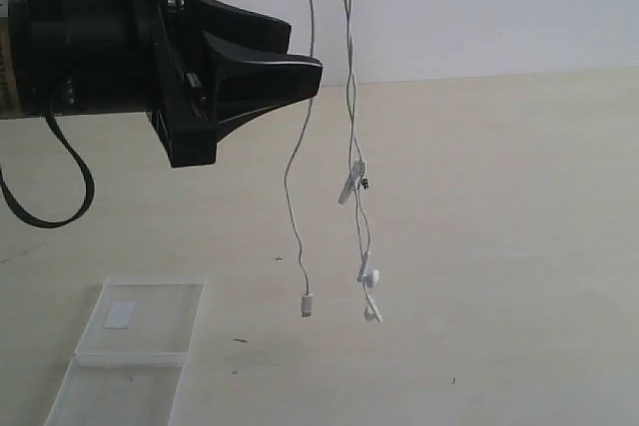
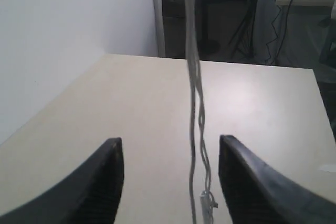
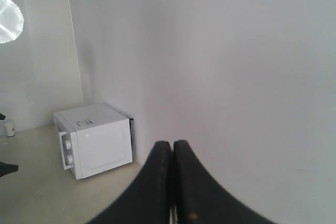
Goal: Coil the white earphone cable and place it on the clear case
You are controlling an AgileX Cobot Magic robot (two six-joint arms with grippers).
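Case: the clear case (image 1: pixel 165 318) lies open on the counter (image 1: pixel 499 246) at 7 o'clock in the exterior view, with its white label on the far half. Nothing lies on it.
Left tool: the left tool (image 1: pixel 305 52) hangs at 10 o'clock, level and pointing at 3 o'clock. Its jaws stand apart and grip nothing. In the left wrist view the strands drop through the gap without touching either jaw.
Cable: the earphone cable (image 1: pixel 296 187) hangs from 12 o'clock, clear of the counter and not coiled.
Loose ends: the plug (image 1: pixel 307 304) dangles lowest on the left strand. The remote (image 1: pixel 349 187) sits midway down the right strand and the earbuds (image 1: pixel 370 291) hang at its foot.
Right tool: the right tool (image 3: pixel 172 148) is out of the exterior view. Its jaws are pressed together and a pale sliver shows in the seam, so it probably pinches the cable's top.
Step in hand: gather the hanging strands for the first loop.
Doing it well: bring both strands between the left jaws above the remote and close gently. Turn slowly so the free ends do not swing.
Risk: the left strand hangs apart and could slip outside the jaws.
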